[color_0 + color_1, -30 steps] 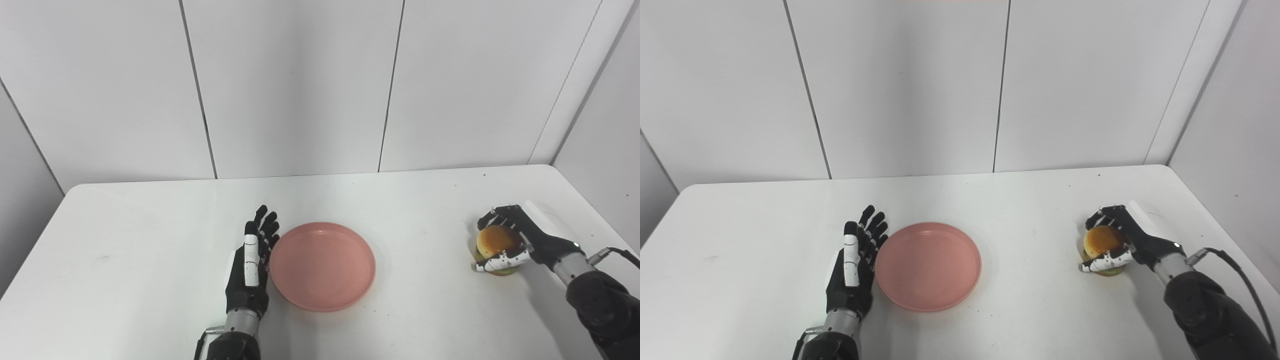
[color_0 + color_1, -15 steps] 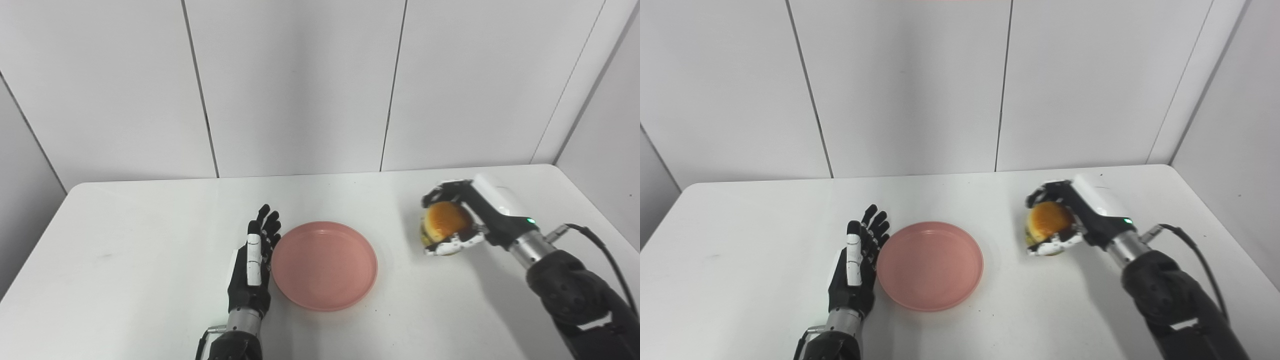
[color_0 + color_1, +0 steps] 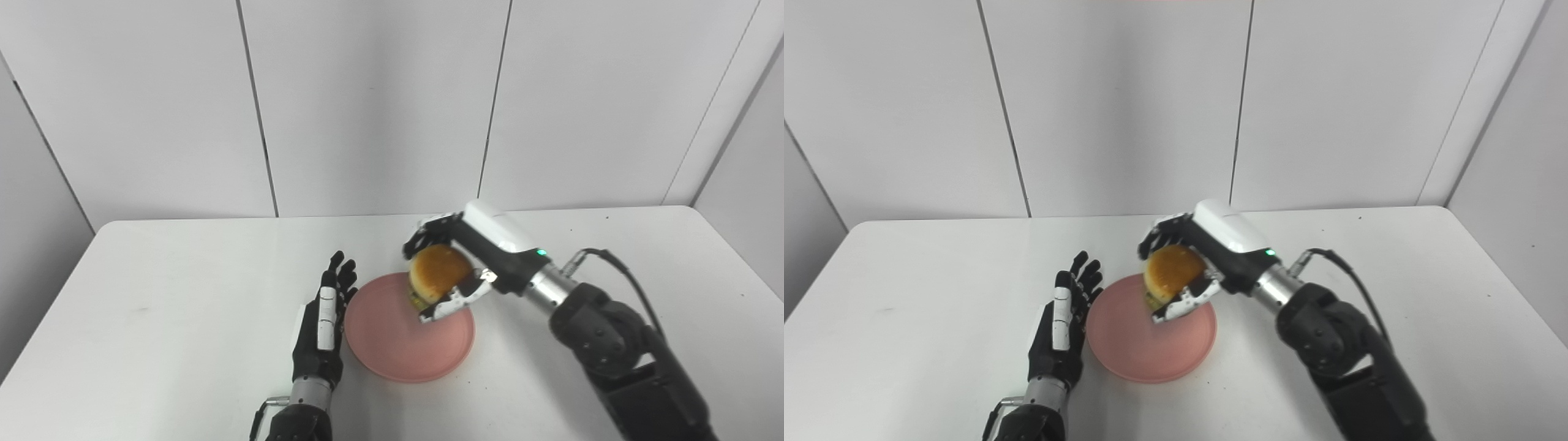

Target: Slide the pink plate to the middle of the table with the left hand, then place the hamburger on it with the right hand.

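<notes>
The white rectangular table (image 3: 153, 294) is seen from above, with grey wall panels (image 3: 367, 104) behind it. At the left, the black-and-white left hand (image 3: 321, 334) is laid flat and edge-on on the table, fingers straight and slightly spread, pointing away from the robot; nothing is held. Its thumb side lies just beside the left rim of the round, shallow pink plastic plate (image 3: 398, 355), which sits near the middle of the table. Whether hand and rim touch cannot be told.

Over the far part of the plate, the round hamburger with a golden-brown bun (image 3: 436, 275) is held in the air, gripped by the right hand (image 3: 465, 263), whose fingers wrap over the bun's far side and whose thumb closes under its near side. The hamburger is tilted, its bun top facing the camera and slightly left; a greenish layer shows at its lower left edge.

In both eye views, the plate's right rim (image 3: 1209, 324) is clear of the right forearm.
</notes>
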### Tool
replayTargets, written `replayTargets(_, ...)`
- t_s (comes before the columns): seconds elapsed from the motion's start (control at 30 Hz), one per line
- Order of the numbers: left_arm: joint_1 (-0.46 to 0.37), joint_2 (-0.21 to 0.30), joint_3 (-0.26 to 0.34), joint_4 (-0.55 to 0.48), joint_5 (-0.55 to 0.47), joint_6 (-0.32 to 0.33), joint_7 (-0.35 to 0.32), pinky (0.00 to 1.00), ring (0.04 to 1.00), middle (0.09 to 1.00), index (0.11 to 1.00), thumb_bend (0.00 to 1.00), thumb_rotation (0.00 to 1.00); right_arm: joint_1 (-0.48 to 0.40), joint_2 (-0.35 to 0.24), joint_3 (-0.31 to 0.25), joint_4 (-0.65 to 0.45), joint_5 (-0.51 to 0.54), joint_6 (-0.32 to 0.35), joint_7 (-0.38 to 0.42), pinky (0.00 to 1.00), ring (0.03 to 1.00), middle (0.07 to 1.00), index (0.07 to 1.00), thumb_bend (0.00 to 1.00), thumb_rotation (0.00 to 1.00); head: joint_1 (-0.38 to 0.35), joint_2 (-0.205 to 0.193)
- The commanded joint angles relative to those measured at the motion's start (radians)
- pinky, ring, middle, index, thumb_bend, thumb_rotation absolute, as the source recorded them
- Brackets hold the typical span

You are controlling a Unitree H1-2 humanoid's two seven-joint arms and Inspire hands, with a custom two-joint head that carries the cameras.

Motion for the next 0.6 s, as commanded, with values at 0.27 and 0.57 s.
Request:
replayTargets(0.27,0.033,-0.033,-0.006,0.07,0.019,-0.06,0.037,0.97,0.969,0.953,0.944,0.81,1.0,-0.063,0.033,0.05,0.165,-0.016,-0.087,-0.009,0.38,0.415,0.487,0.525,0.51,0.0,0.045,-0.015)
replayTargets(0.57,0.033,-0.035,-0.02,0.083,0.034,-0.072,0.055,1.0,0.971,0.961,0.949,0.82,1.0,-0.071,0.048,0.074,0.256,-0.059,-0.075,-0.009,0.37,0.407,0.492,0.524,0.51,0.0,0.056,-0.013)
